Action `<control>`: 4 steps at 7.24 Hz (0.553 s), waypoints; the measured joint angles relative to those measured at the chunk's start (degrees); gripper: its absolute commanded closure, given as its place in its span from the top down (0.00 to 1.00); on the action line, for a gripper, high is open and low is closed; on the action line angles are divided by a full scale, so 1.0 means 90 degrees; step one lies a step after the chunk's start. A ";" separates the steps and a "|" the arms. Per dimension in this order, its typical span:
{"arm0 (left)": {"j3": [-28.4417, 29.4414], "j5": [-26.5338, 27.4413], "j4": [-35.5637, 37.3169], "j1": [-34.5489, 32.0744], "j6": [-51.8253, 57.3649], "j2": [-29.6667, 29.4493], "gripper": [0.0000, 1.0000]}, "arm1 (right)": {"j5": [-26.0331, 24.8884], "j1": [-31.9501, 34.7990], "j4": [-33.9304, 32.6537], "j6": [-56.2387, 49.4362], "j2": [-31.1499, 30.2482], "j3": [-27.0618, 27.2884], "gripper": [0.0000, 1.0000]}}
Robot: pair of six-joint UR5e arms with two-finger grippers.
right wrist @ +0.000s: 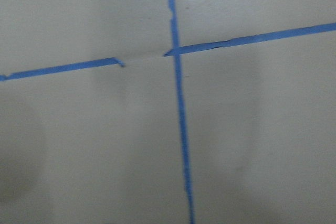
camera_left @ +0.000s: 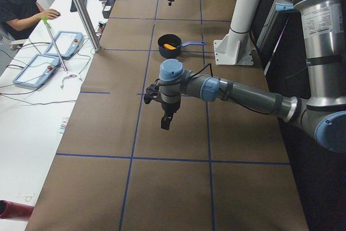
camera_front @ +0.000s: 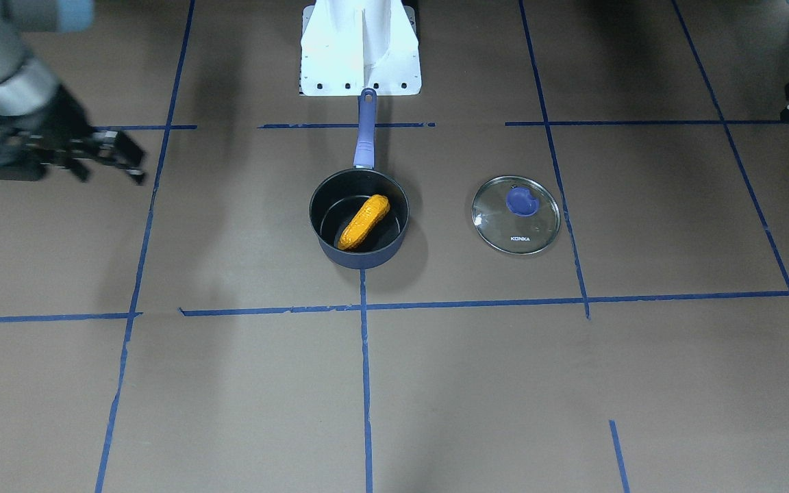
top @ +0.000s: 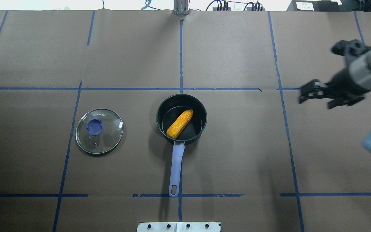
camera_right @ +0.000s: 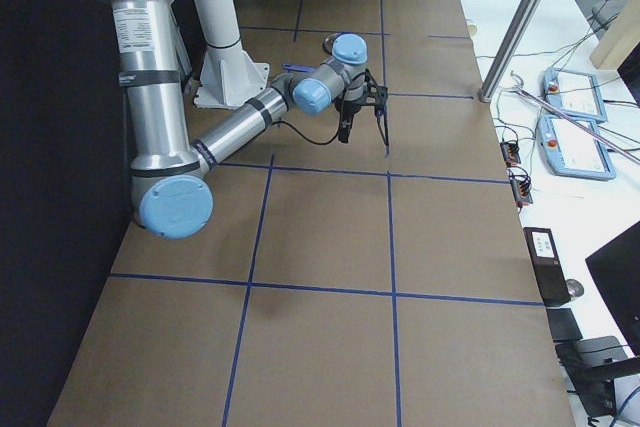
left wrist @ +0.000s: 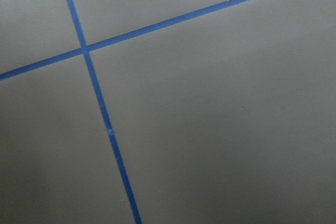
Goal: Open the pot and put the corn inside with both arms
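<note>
Corn lies in the uncovered pot, lid beside it; right gripper spread wide and empty, left gripper likewise.

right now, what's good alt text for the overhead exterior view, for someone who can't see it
An open dark saucepan sits at centre with an orange corn cob lying inside, handle toward the camera. Its glass lid lies flat on the table to its left; the right gripper hangs open at far right.
</note>
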 measured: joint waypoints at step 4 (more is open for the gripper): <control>0.0031 -0.0054 0.0351 -0.0083 0.0027 0.0057 1.00 | 0.0698 0.2530 -0.0117 -0.4965 -0.1765 -0.0774 1.00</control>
